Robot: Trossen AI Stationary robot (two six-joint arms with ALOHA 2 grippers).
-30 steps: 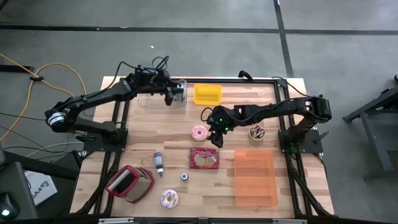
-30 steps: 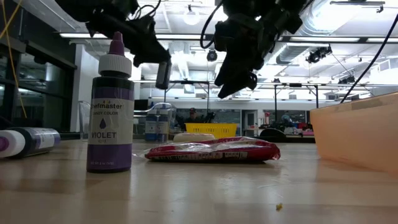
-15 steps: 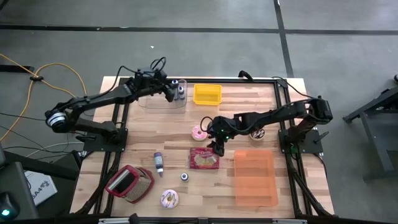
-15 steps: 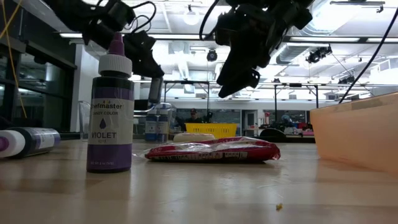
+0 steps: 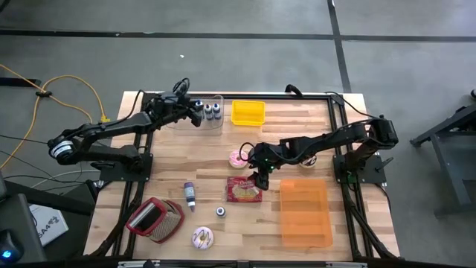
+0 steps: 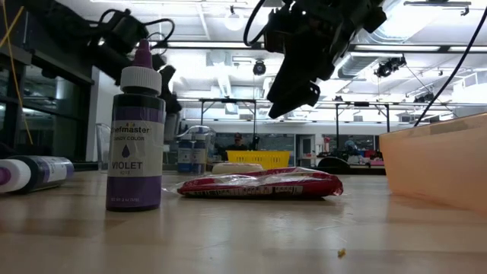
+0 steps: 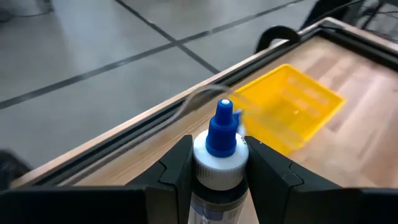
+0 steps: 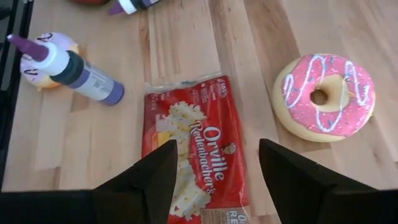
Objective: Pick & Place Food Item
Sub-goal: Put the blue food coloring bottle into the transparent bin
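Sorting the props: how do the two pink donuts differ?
The pink donut by the right end effector lies mid-table, beside the popcorn packet; the other donut sits near the front edge, by the red pouch. Its icing looks paler. Both lie flat.

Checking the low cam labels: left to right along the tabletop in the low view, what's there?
Purple bottle lying on its side → upright violet food colour bottle → red popcorn packet → orange bin.
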